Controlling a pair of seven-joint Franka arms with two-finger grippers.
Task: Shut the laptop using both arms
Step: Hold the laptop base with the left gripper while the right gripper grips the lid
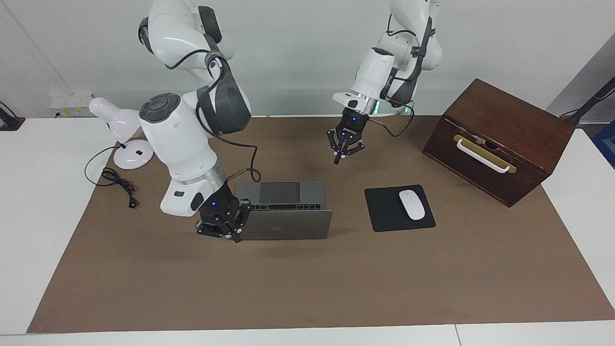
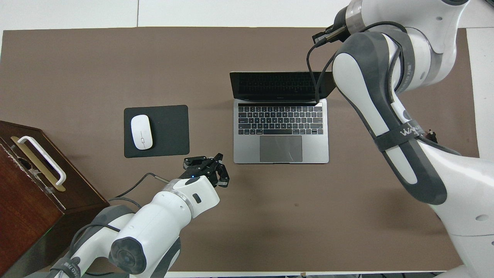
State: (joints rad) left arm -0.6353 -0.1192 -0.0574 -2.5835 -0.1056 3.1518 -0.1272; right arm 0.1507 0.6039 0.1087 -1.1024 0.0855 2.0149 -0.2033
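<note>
The silver-grey laptop (image 1: 281,192) (image 2: 281,148) stands open on the brown mat, its dark screen (image 2: 278,85) facing the robots. Its lid (image 1: 288,225) is upright. My right gripper (image 1: 235,236) is shut and low at the lid's end toward the right arm's side, over the lid's outer face. I cannot tell whether it touches the lid. In the overhead view this gripper shows just past the lid's far edge. My left gripper (image 1: 338,157) (image 2: 220,177) is shut and empty. It hangs in the air over the mat beside the laptop's front corner.
A black mouse pad (image 1: 384,211) (image 2: 170,131) with a white mouse (image 1: 412,204) (image 2: 141,132) lies toward the left arm's end. A dark wooden box (image 1: 499,139) (image 2: 23,185) with a white handle stands past it. A white lamp (image 1: 120,127) and its cable (image 1: 117,185) sit at the right arm's end.
</note>
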